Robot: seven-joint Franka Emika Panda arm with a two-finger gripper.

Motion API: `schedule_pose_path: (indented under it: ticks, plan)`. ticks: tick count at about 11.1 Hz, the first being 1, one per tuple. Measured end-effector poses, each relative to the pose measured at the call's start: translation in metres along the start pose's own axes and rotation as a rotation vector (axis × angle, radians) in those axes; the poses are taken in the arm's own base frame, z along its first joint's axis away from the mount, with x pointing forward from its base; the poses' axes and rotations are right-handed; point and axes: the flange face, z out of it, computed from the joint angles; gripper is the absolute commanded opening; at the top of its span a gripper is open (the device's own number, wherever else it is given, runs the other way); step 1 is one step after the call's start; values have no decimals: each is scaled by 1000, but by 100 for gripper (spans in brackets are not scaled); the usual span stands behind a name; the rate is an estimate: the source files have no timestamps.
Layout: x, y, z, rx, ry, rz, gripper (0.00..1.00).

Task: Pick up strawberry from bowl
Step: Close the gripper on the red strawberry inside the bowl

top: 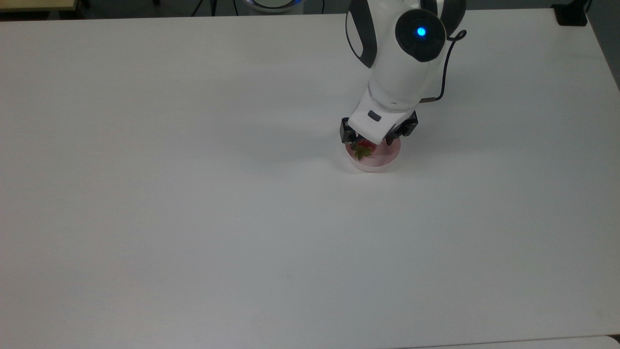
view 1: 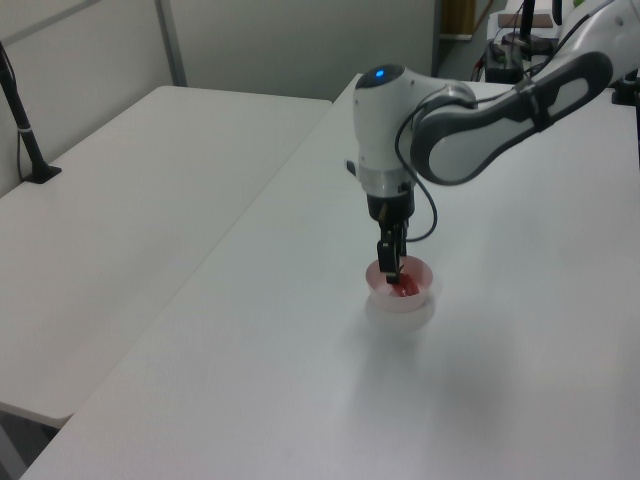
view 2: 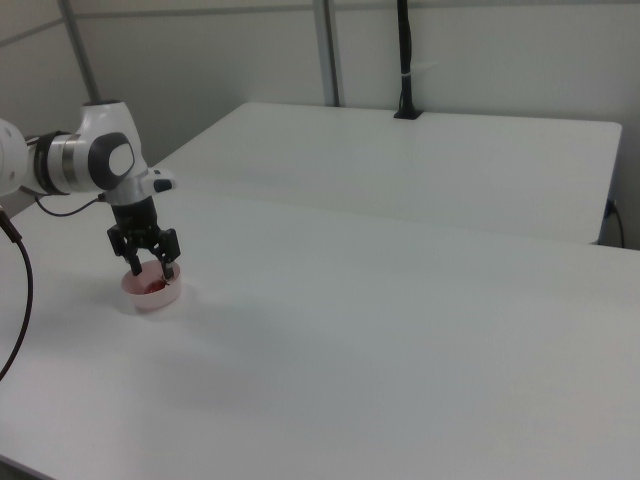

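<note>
The pale pink bowl (top: pixel 373 159) is the landmark here: it sits on the white table (top: pixel 193 218), and the strawberry (top: pixel 362 150) lies inside it, its green cap turned toward the top view's left-hand wall and lower edge. The gripper (top: pixel 370 143) has its fingers spread apart, dipped inside the bowl's rim and straddling the fruit in the right view, with nothing clamped yet.

My judgement is that the main risk lies in the closing. The fruit is glossy and rounded, so if the fingers meet it off-centre or on the leafy cap, it could squirt sideways against the bowl wall instead of being held. The bowl looks light and unanchored; a fingertip catching the rim or wall could push or tip it across the table. Descending too far could press the fingertips into the bowl floor.

Farther back, the wrist and forearm (top: pixel 402 63) lean over the bowl and cover its far half in the top view, along with most of the red body of the fruit. Whether either fingertip already touches the strawberry cannot be told from the left view or the right view.
</note>
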Motion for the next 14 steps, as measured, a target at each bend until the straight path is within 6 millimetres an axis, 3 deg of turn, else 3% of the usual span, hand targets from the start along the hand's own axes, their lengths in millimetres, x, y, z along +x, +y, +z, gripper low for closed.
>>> schedule_pose_path:
  ticks: [3, 9, 12, 14]
  plan:
    - [-2, -16, 14, -8, -16, -12, 76]
    - [0, -14, 31, -19, -24, -13, 77]
    - [4, -15, 41, -20, -8, -15, 58]
    - [5, -15, 40, -19, -4, -16, 55]
